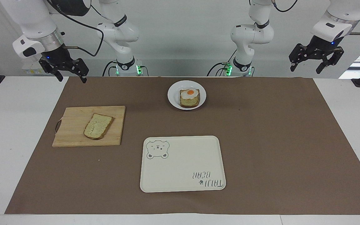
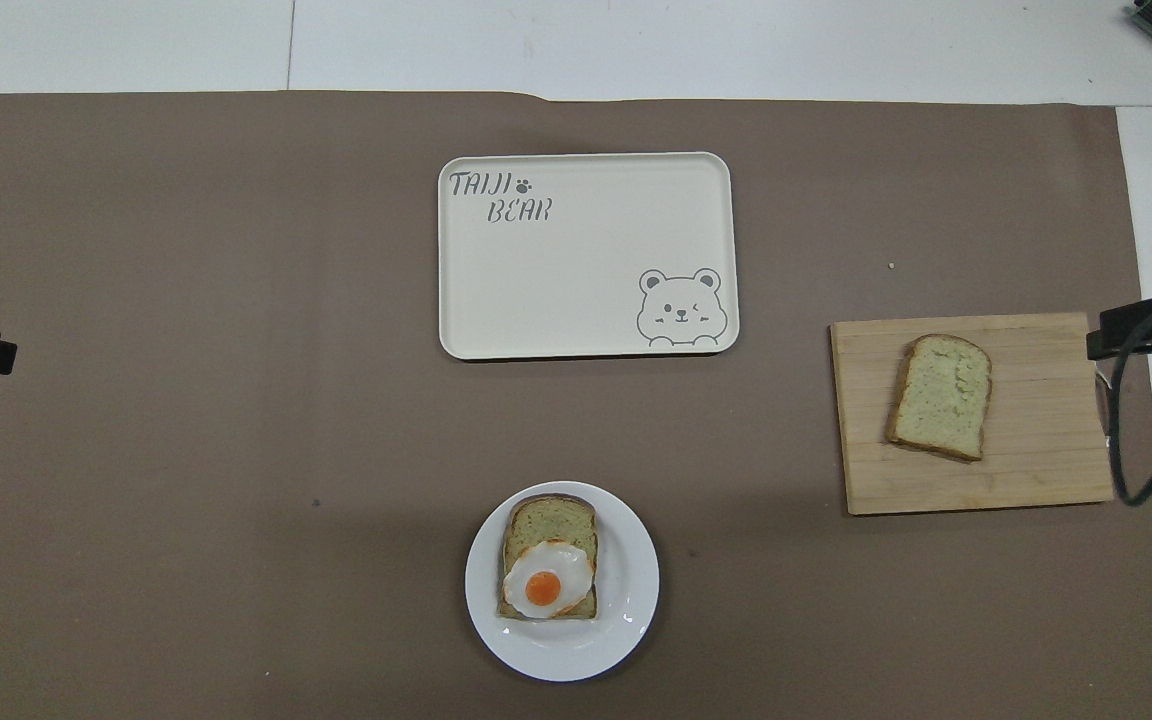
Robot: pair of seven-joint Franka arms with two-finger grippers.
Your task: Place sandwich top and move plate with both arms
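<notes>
The sandwich top (image 1: 98, 126) (image 2: 941, 397), a plain bread slice, lies flat on a wooden cutting board (image 1: 73, 137) (image 2: 1036, 470) toward the right arm's end of the table. The small white plate (image 1: 173, 100) (image 2: 636, 600) sits near the robots at mid-table and holds a bread slice with a fried egg (image 1: 189, 98) (image 2: 548, 570). My right gripper (image 1: 71, 78) hangs open and empty in the air over the mat's edge at the right arm's end. My left gripper (image 1: 305, 69) hangs open and empty over the table's left-arm end. Both are apart from everything.
A cream rectangular bear-print tray (image 1: 183, 168) (image 2: 576, 290) lies empty, farther from the robots than the plate. A brown mat (image 1: 277, 140) covers most of the white table. Only the edges of the grippers show at the sides of the overhead view.
</notes>
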